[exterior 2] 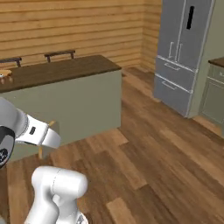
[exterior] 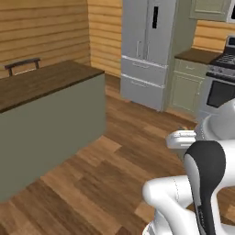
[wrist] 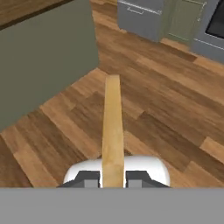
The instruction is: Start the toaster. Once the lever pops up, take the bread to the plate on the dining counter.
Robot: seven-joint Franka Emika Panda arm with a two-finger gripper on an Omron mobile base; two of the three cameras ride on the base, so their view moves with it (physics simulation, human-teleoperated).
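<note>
Bread point(wrist: 113, 131), a thin pale beige slice seen edge-on, is clamped between the two dark finger tips of the pincer point(wrist: 113, 178) in the hand view, so the pincer is clenched on the slice. The slice runs straight up the middle of that view, away from the fingers, and is held in the air above the wood plank floor point(wrist: 166, 118). To its left in the hand view, the pale grey-green side panel of the dining worktop point(wrist: 48, 57) is seen, apart from the slice.

In the right base view, a small strip of the bread's tan edge point(exterior 2: 52, 124) shows just past the end of the white arm, in front of the worktop's grey-green panel. The dark brown wood-grain top of the dining worktop point(exterior 2: 65, 70) is seen behind and above it. At the far left edge of that top, part of the tan plate point(exterior 2: 4, 72) is visible, well apart from the slice.

In the left base view, the dining worktop point(exterior: 41, 82) stands at the left and a tall grey refrigerator point(exterior: 147, 50) at the back. A stove point(exterior: 222, 87) is seen at the right edge.
</note>
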